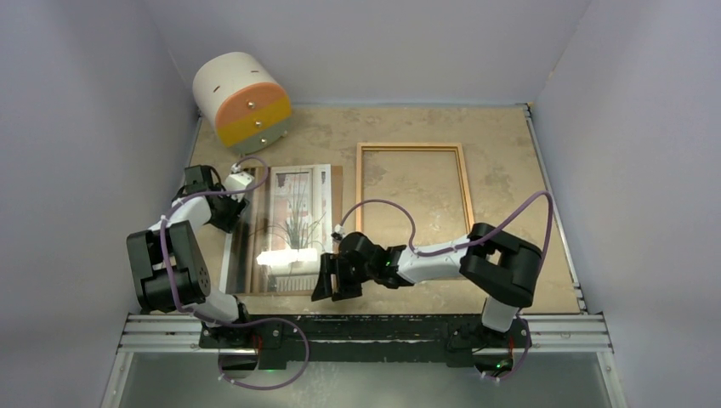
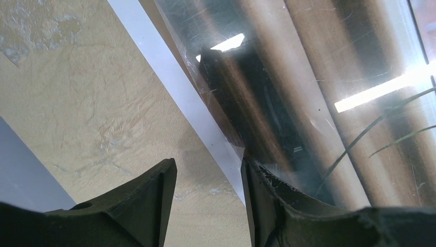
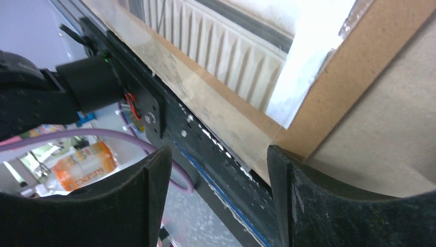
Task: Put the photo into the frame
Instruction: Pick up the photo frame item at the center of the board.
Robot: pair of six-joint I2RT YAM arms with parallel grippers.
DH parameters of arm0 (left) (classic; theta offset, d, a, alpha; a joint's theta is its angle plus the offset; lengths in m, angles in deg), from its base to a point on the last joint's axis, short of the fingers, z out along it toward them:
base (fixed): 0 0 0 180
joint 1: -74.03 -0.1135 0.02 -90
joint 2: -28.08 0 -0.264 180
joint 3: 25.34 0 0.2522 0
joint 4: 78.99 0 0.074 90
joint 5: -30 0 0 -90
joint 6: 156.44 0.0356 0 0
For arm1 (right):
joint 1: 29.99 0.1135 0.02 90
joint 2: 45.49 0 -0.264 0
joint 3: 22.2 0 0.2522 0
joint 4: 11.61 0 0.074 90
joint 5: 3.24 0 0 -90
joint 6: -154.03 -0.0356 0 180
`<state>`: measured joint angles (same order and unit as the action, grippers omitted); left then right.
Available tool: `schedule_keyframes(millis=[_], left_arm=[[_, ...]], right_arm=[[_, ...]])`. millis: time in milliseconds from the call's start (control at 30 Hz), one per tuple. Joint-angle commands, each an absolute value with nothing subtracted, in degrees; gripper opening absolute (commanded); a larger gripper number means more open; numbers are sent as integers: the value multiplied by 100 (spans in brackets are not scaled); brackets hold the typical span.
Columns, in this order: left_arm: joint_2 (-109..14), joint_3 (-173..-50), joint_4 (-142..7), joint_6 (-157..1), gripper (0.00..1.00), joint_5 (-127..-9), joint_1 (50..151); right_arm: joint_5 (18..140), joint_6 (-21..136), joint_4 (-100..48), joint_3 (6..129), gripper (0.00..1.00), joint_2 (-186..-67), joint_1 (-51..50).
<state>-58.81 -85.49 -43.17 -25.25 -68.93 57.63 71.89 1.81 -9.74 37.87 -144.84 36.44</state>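
Note:
The photo (image 1: 293, 217) of a spiky plant at a window lies face up on the brown backing board (image 1: 337, 183), left of centre. A clear scratched sheet (image 2: 247, 92) lies over the photo (image 2: 360, 77). The wooden frame (image 1: 412, 149) lies flat to the right, with the table showing through it. My left gripper (image 1: 231, 212) is open at the photo's left edge; in the left wrist view (image 2: 208, 175) its right finger (image 2: 267, 206) touches the sheet's edge. My right gripper (image 1: 327, 285) is open at the board's near right corner (image 3: 349, 77), holding nothing (image 3: 216, 164).
A white cylinder with orange and yellow drawer fronts (image 1: 241, 98) lies at the back left. The black and metal rail (image 1: 366, 327) runs along the table's near edge, just below my right gripper (image 3: 169, 118). Grey walls enclose the table on three sides.

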Motion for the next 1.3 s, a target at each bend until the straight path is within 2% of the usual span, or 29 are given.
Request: schedule_keyframes(millis=[0, 233, 667, 833, 1100, 1267], left_arm=[[-6021, -8466, -4243, -2442, 52, -6655, 5857], [-6045, -8347, -4223, -2398, 50, -6697, 5908], [-6284, -8050, -4344, -2232, 43, -6759, 5909], [-6310, -8018, -4306, -2176, 42, -6828, 5908], [-6298, -8137, -4090, -2161, 40, -7072, 5909], [-6301, -8171, -3988, -2196, 40, -7246, 5909]], right_arm=[[7654, -600, -483, 3680, 70, -14763, 3739], [8421, -922, -9, 3538, 68, -14553, 3911], [8274, -575, 1080, 3563, 68, -13816, 3916], [8049, -613, 1337, 3665, 68, -13934, 3903], [8243, -593, 853, 3965, 69, -14289, 3846], [8752, -778, -385, 4100, 60, -14285, 3842]])
